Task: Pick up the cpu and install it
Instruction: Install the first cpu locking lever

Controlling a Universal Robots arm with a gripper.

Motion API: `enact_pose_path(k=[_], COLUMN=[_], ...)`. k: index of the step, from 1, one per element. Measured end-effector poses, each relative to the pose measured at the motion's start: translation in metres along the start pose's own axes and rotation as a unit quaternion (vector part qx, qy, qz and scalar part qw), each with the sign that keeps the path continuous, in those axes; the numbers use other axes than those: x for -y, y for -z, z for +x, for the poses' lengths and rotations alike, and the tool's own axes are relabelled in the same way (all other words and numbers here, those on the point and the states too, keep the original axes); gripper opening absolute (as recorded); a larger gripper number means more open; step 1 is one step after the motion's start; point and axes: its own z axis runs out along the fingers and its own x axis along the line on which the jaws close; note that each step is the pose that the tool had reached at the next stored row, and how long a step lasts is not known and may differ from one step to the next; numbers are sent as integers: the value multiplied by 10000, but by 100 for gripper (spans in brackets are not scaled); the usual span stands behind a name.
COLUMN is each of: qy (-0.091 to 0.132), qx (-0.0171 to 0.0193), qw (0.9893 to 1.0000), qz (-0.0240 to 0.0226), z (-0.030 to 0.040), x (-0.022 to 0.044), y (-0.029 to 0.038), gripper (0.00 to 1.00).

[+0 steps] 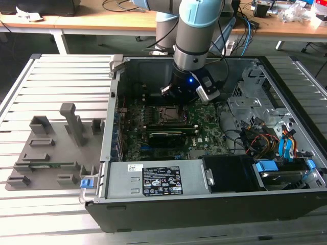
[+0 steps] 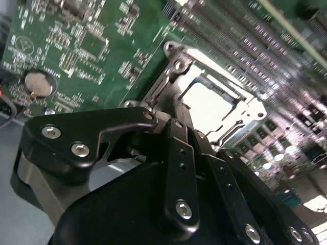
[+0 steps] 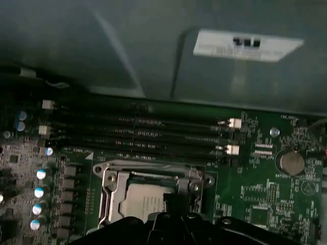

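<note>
Install step: black hand sits right over the small silvery-white square cpu in the metal-framed socket; gripper shut, empty.

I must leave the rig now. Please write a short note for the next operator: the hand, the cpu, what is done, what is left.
Hand: low inside the open computer case, right over the socket. Shut, holding nothing.
The cpu: its pale square top shows inside the socket frame in both wrist views, so it appears already placed.
Done: pick-up and placing, apparently.
Left: check it sits flat; the frame's latching cannot be judged.
</note>
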Motion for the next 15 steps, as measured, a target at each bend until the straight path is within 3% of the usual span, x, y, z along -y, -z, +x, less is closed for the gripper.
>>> enact_pose_path(k=[2,3,5,6,7,9,15], qy=[0,-1,-4,-4,-4,-5,-5], qx=[-3,-5,-25,-30,-32,-32,-32], qw=[10000,10000,9994,9993,9992,9992,9992], qz=[32,84,332,379,403,404,403], z=[2,3,4,4,3,4,5], x=[18,15,11,10,8,5,5], y=[33,90,172,204,241,287,294], gripper=[11,11,11,11,11,11,11])
